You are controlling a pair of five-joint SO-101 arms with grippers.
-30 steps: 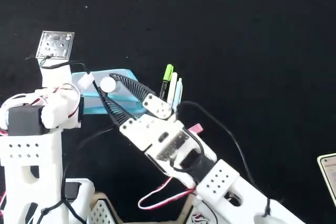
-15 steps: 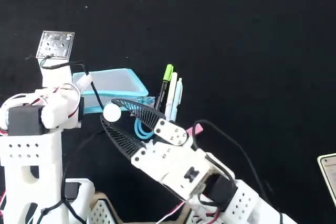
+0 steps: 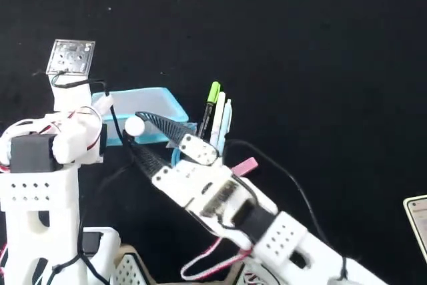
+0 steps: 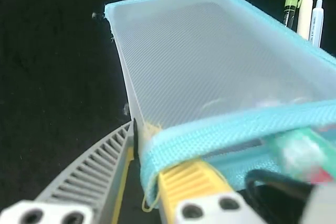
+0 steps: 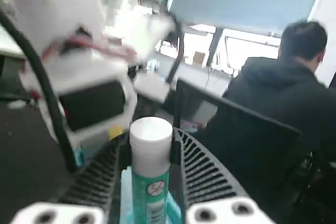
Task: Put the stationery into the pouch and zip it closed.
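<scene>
We log: left hand (image 4: 143, 135) pinches pouch (image 4: 210, 61) rim; right hand (image 5: 150, 135) clamps glue stick (image 5: 150, 182). Pens (image 3: 217, 111) and eraser (image 3: 244, 165) lie outside; zipping not yet done.

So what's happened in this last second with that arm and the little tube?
The right gripper, shut on the glue stick, pulled back from over the pouch, then came forward to its near edge. The left gripper kept hold of the pouch; the pens stayed put.
</scene>
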